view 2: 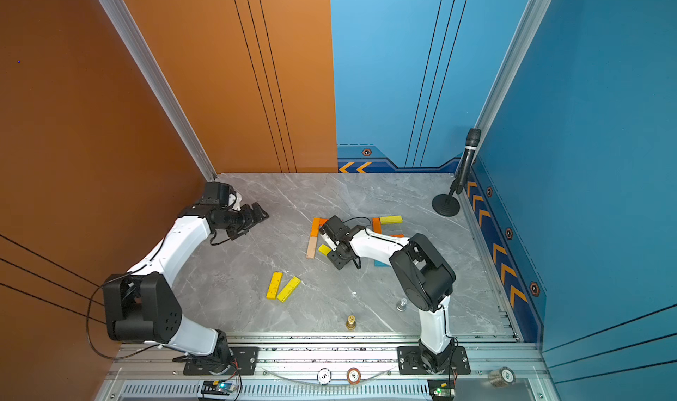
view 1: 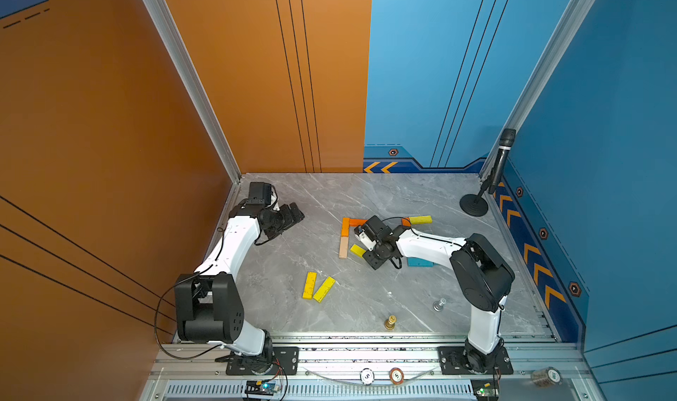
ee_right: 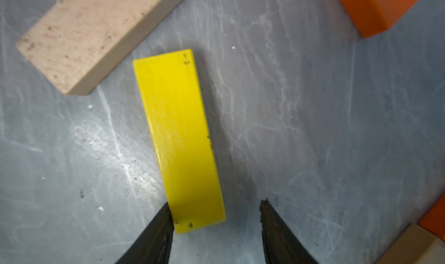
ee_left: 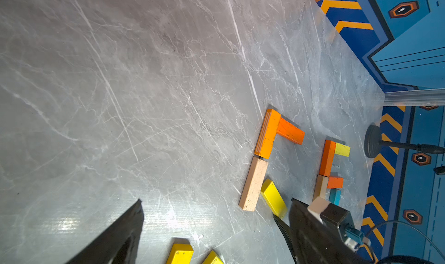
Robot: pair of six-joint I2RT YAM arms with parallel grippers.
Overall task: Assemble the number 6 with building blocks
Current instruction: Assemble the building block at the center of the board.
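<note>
Right pincer (ee_right: 215,202), jaws parted as I watch: yellow block (ee_right: 178,139) lies flat, one end between them, touching only one.

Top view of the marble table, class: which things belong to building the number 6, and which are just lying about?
Belong to the job:
- flat orange wooden planks
- plain tan wooden planks
- yellow painted wooden planks
- teal blue wooden plank

Just lying about:
- small gold chess-like piece
- small silver chess-like piece
- black microphone on round stand
- round numbered chips
</note>
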